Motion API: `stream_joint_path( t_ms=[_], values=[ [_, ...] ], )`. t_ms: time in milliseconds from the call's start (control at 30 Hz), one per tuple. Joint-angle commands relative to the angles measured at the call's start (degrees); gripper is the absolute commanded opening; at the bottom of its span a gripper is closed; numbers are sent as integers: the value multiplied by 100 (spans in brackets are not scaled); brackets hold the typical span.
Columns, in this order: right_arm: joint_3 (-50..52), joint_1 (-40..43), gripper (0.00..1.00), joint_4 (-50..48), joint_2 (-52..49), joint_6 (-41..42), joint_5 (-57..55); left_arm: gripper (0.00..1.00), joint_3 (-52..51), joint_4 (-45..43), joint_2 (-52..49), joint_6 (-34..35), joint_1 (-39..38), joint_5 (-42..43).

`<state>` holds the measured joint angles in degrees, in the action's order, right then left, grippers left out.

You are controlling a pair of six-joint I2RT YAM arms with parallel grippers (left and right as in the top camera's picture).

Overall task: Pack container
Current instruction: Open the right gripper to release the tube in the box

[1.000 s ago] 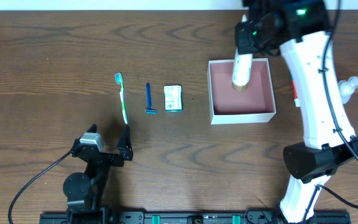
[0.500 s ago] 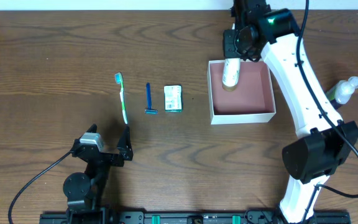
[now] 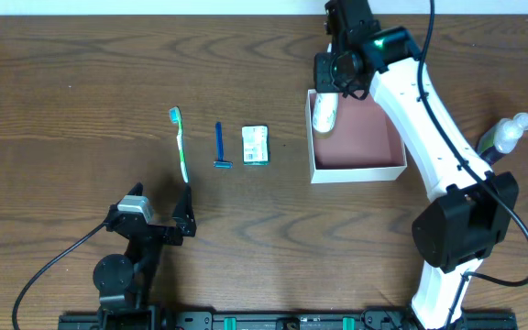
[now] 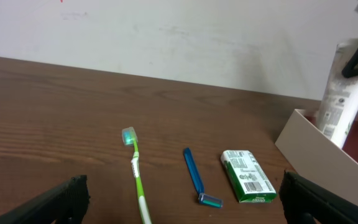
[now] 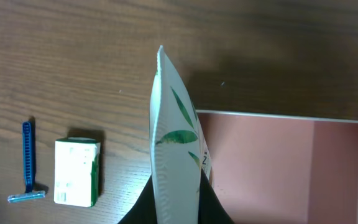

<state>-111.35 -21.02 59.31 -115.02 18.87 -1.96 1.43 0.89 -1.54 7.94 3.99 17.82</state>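
Note:
The container point(image 3: 388, 170) is a square shallow box with white walls and a dusty pink interior, right of centre; it also shows in the right wrist view point(image 5: 291, 168) and the left wrist view point(image 4: 328, 155). My right gripper point(image 3: 335, 84) is shut on a white tube with green leaf print point(image 3: 324, 112), holding it over the box's far left corner; the tube stands in the middle of the right wrist view point(image 5: 176, 149) and shows at the left wrist view's right edge point(image 4: 340, 99). My left gripper point(image 3: 159, 218) rests open and empty near the front edge.
A green toothbrush point(image 3: 181, 145), a blue razor point(image 3: 219, 147) and a small white-green packet point(image 3: 256, 145) lie in a row left of the box. A pump bottle point(image 3: 511, 131) stands at the right edge.
My right gripper has carried the tube leftward, from over the box's middle to its far left corner. The left arm has not moved.

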Motion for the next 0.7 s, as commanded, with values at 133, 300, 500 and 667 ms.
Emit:
stream_joint_path(
  t_ms=[133, 300, 500, 667],
  values=[
    [63, -70, 1, -125, 111, 83, -17, 98, -105, 186, 7, 50, 17, 59],
    [63, -70, 3, -109, 111, 81, -17, 98, -105, 188, 7, 48, 17, 59],
    [63, -70, 3, -240, 111, 81, -22, 98, -105, 186, 7, 50, 17, 59],
    [66, -70, 5, -372, 111, 83, -39, 98, -105, 186, 7, 50, 17, 59]
  ],
)
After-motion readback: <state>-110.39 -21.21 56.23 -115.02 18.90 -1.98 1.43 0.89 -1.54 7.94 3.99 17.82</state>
